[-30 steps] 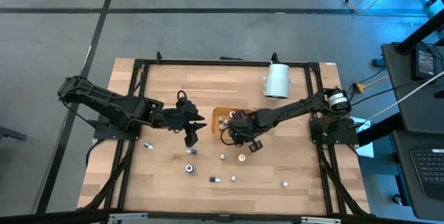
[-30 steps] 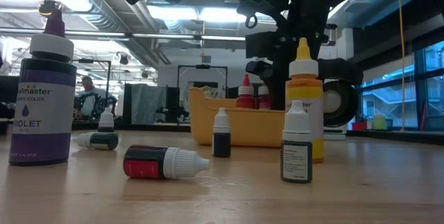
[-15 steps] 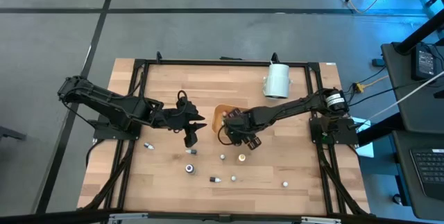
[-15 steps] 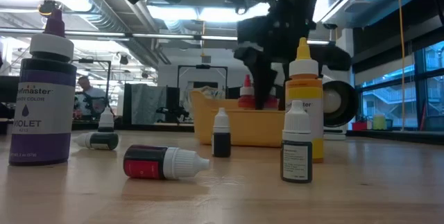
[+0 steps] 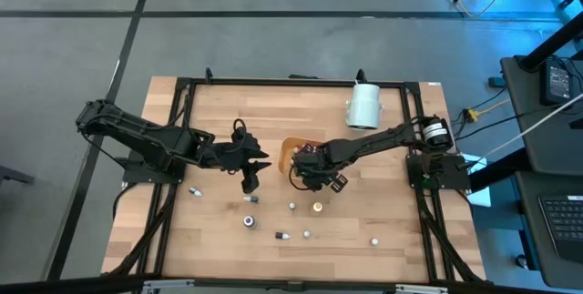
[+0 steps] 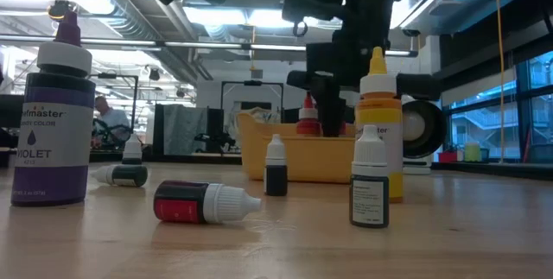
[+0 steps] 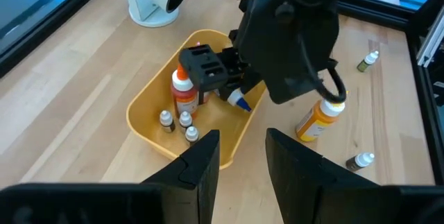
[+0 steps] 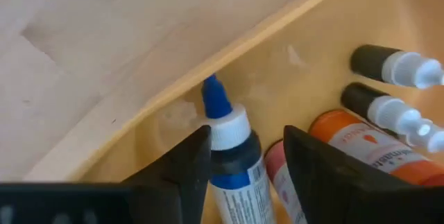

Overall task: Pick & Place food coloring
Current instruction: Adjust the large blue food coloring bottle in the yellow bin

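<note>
Right gripper (image 8: 239, 161), jaws apart astride the small blue-tipped plastic dropper bottle (image 8: 232, 154) in the shallow orange tray (image 7: 149, 123): you should find it light, rigid and slick, so grip its body; left gripper (image 7: 239, 158) waits, jaws apart.

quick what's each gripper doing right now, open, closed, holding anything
Left gripper: open and empty, waiting beside the yellow tray.
Right gripper: open over the tray, a blue-capped bottle between its fingers, seemingly released.

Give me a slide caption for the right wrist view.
Right gripper open around a blue-tipped bottle inside the orange tray, beside other small bottles.
</note>
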Action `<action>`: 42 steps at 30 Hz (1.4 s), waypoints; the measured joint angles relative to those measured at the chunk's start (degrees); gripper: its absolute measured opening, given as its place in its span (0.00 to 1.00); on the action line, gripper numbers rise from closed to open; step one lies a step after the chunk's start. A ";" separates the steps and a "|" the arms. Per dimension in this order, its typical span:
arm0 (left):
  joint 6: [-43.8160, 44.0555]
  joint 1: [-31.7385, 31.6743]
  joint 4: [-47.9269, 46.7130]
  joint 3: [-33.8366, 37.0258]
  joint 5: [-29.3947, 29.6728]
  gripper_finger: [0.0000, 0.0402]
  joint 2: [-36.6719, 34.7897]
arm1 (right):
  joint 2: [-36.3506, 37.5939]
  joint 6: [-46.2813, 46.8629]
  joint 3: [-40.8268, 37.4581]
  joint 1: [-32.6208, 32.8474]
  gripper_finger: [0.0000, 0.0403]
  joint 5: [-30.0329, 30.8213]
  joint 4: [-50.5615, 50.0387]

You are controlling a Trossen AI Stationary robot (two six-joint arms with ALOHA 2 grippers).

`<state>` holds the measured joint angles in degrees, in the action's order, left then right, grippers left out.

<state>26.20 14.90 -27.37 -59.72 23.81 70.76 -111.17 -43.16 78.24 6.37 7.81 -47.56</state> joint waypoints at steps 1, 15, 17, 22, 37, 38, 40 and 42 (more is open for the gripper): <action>0.01 0.00 -0.05 0.00 0.00 0.28 0.00 | -0.35 -0.01 0.02 0.00 0.43 0.03 -0.11; 0.00 0.00 -0.29 0.00 -0.96 0.28 0.00 | -2.58 -2.44 0.19 -0.22 0.39 3.50 1.74; 0.01 0.00 -0.29 0.00 -0.96 0.28 0.00 | -2.58 -2.16 0.19 -0.26 0.39 3.27 1.72; 0.04 0.00 -0.29 0.00 -0.96 0.28 0.00 | -2.66 -2.08 0.07 -0.58 0.39 -2.51 1.80; 0.10 0.00 -0.29 0.00 -0.96 0.28 0.00 | -2.84 -2.14 -0.01 -0.52 0.39 2.32 2.42; 0.10 0.00 -0.29 0.00 -0.96 0.28 0.00 | -2.84 -2.14 -0.01 -0.52 0.39 2.58 1.87; 0.08 0.00 -0.29 0.00 -0.95 0.28 0.00 | -2.84 -2.14 -0.01 -0.55 0.39 2.56 1.30; 0.08 0.00 -0.30 0.00 -0.94 0.28 0.00 | -2.84 -2.14 -0.01 -0.55 0.39 2.58 0.86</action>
<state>26.28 14.90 -27.67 -59.72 22.87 70.76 -114.02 -45.30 78.24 5.82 10.39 -46.70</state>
